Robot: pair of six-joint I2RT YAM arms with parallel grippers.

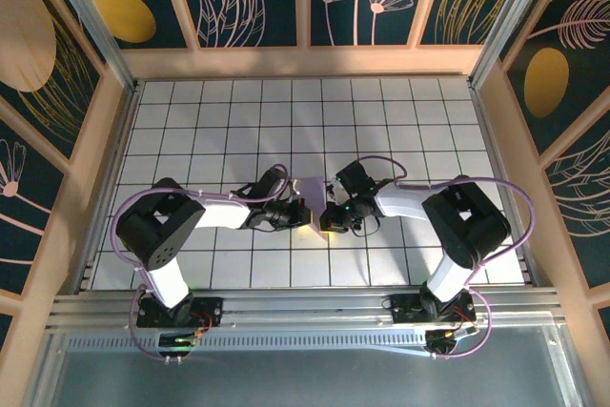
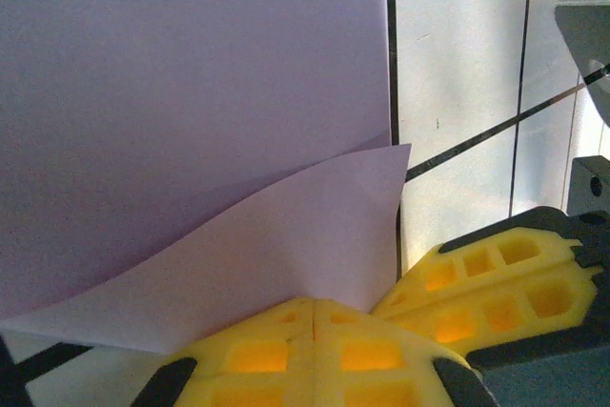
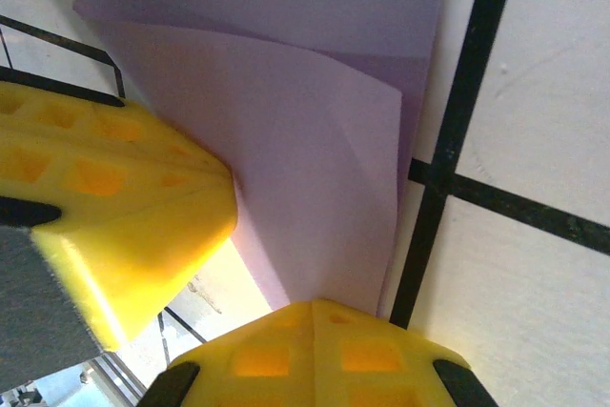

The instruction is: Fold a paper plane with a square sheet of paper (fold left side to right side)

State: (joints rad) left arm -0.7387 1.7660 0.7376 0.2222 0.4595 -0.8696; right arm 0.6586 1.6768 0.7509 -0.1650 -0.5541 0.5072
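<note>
On the counter, between both arms: the square sheet of paper lies on the grid, with one flap curled up over it, uncreased. Left fingers and right fingers are both shut tight, tips side by side at the flap's near edge. Pinching or just pressing, can't tell. Reads as the left-to-right fold, midway. Next: lay flap flat, match edges, then press the crease.

A purple paper sheet sits on the tiled table. The left gripper and right gripper meet at its near edge.
</note>
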